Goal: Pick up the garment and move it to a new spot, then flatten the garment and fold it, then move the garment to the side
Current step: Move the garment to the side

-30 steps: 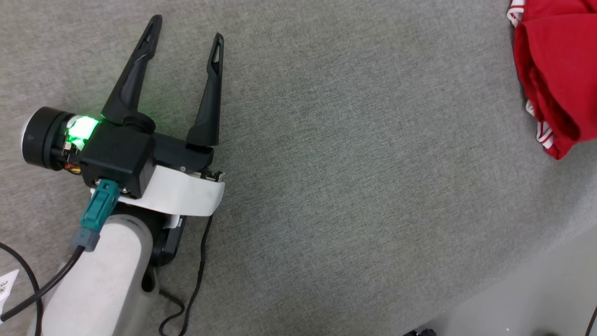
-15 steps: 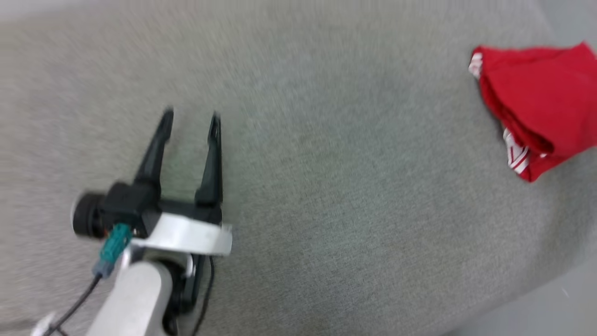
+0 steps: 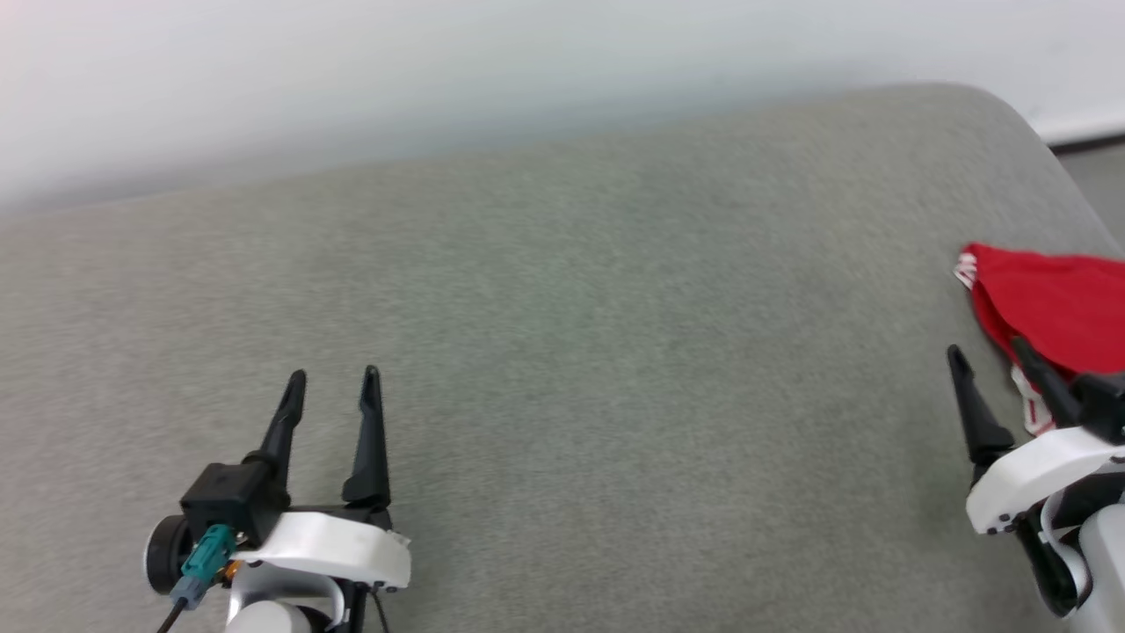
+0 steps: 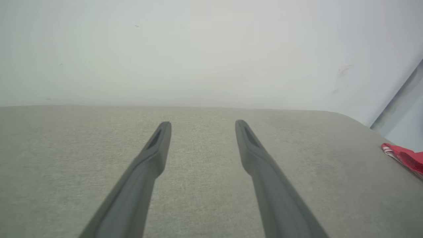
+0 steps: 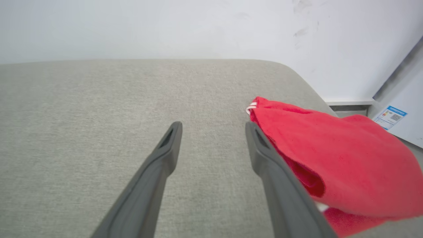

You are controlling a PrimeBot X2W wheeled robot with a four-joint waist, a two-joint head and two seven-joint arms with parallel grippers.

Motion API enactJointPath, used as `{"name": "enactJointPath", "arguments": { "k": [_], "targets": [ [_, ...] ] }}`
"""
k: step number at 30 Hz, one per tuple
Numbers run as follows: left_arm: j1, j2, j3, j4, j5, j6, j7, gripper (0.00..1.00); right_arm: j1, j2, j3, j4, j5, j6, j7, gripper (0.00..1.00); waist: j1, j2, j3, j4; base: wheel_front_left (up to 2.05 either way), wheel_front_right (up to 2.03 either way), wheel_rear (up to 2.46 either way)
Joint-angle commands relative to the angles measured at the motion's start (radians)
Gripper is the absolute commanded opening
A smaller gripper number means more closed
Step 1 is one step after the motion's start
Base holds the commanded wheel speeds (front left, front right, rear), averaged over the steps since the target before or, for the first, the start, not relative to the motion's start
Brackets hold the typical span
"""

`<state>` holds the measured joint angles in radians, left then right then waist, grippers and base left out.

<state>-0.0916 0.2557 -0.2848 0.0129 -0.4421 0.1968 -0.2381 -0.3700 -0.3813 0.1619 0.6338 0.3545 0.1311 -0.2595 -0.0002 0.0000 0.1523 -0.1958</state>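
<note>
The red garment (image 3: 1055, 308) lies folded in a bundle at the right end of the grey surface, with a bit of red-white stripe trim at its edge; its letters and number are hidden. In the right wrist view the garment (image 5: 330, 158) sits just right of my right gripper (image 5: 213, 127), whose right finger overlaps its near edge. That right gripper (image 3: 989, 352) is open and holds nothing. My left gripper (image 3: 334, 378) stands open at the lower left, far from the garment (image 4: 404, 157), nothing between its fingers (image 4: 155, 148).
The grey fabric-covered surface (image 3: 615, 352) has a rounded right corner, with floor beyond it. A white wall (image 3: 439, 70) runs behind it. A white panel with a small blue label (image 5: 391, 115) leans at the far right in the right wrist view.
The head camera has tilted up, so the wall and far edge now show. The right gripper has come into view beside the garment. The left gripper stays open.
</note>
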Motion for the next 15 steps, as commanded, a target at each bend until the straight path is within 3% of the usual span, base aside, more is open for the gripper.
{"name": "enactJointPath", "arguments": {
  "k": [1, 7, 15],
  "targets": [
    [0.016, 0.011, 0.012, 0.010, 0.003, 0.003, -0.007, 1.00, 0.035, 0.010, 0.000, -0.042, 0.006, -0.001, -0.001, 1.00, 0.0002, 0.0000, -0.080, 0.089, 0.00, 0.00, 0.00],
    [0.066, 0.048, 0.058, 0.028, -0.010, 0.006, -0.015, 1.00, 0.157, 0.055, -0.035, -0.253, -0.030, -0.001, 0.036, 1.00, 0.0002, 0.0000, -0.119, 0.135, 0.00, 0.00, 0.00],
    [0.139, 0.068, 0.071, 0.066, -0.016, -0.021, -0.023, 1.00, 0.369, 0.163, -0.128, -0.543, -0.108, -0.001, 0.141, 1.00, 0.0002, 0.0000, -0.171, 0.139, 0.00, 0.00, 0.00]
  ]
}}
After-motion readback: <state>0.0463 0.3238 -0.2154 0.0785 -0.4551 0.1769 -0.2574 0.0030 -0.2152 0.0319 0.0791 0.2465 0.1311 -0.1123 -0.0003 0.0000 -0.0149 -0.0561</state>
